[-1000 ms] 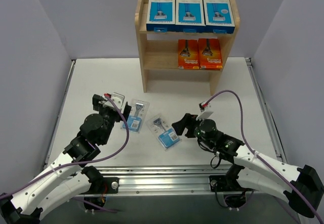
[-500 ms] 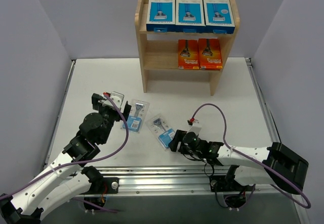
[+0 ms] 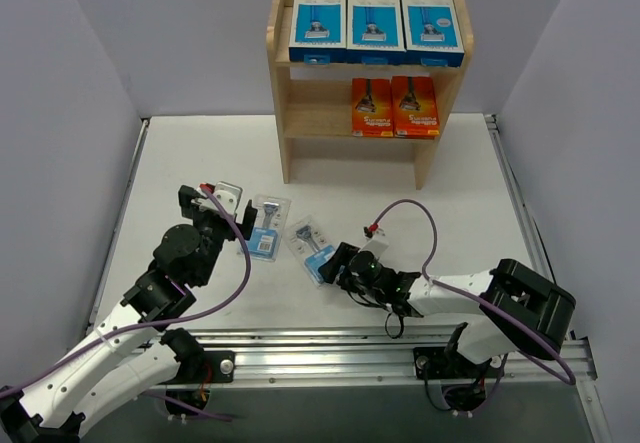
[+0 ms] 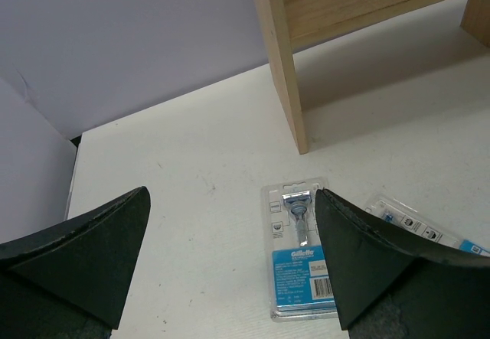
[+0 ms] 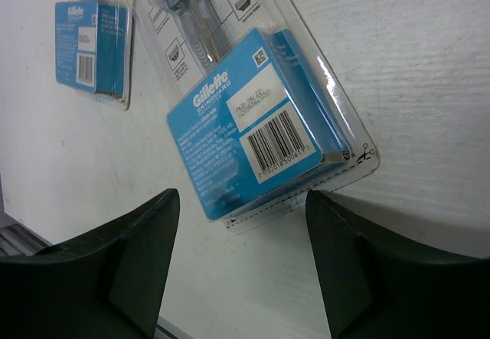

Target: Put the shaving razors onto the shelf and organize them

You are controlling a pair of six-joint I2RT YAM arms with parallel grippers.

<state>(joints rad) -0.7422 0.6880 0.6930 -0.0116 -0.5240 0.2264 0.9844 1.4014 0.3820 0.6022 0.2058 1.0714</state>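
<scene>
Top external: your right tool (image 3: 336, 263) has swung low to the blister card (image 3: 305, 238) on the surface, 6 o'clock from the shelf (image 3: 280, 113), jaws apart, pinching nothing; left tool (image 4: 230, 201) spread wide; pickup looks next

Even bright overhead light, soft shadow under shelf (image 4: 279, 63), glare on blister pack (image 5: 253, 125) plastic, wrist-cam fingers (image 5: 115, 278) dark, slightly soft
</scene>
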